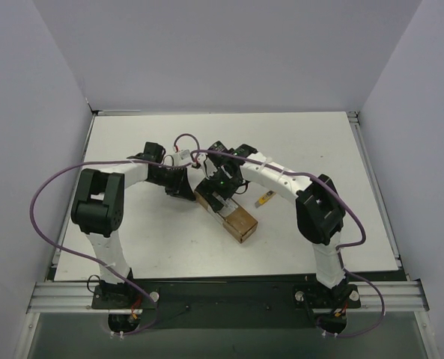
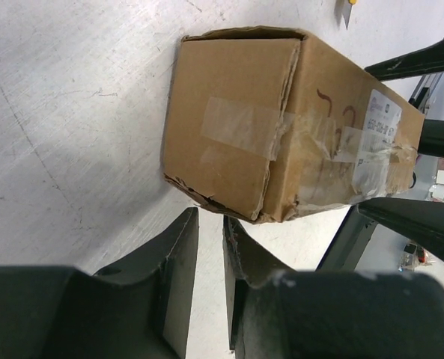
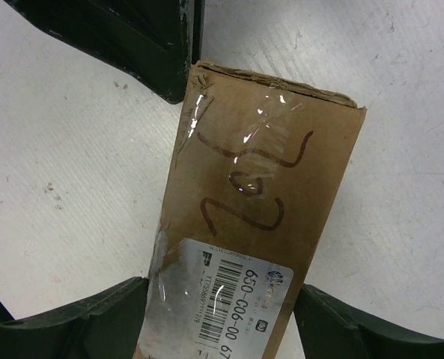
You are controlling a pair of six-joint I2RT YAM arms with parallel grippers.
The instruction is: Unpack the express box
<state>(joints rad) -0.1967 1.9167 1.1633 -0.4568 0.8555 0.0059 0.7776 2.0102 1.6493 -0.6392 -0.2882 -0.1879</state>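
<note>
Top view: the express box point(image 1: 240, 223) is laid at frame centre on the table point(image 1: 169, 247). Left wrist: the left gripper point(image 2: 210, 221) is seen slightly parted, empty, below it. Right wrist: it is flanked by the right gripper point(image 3: 222, 295); grip cannot be told.

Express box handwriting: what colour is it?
Dark reddish-brown marker strokes on the brown cardboard of the express box, shown best in the right wrist view.
</note>
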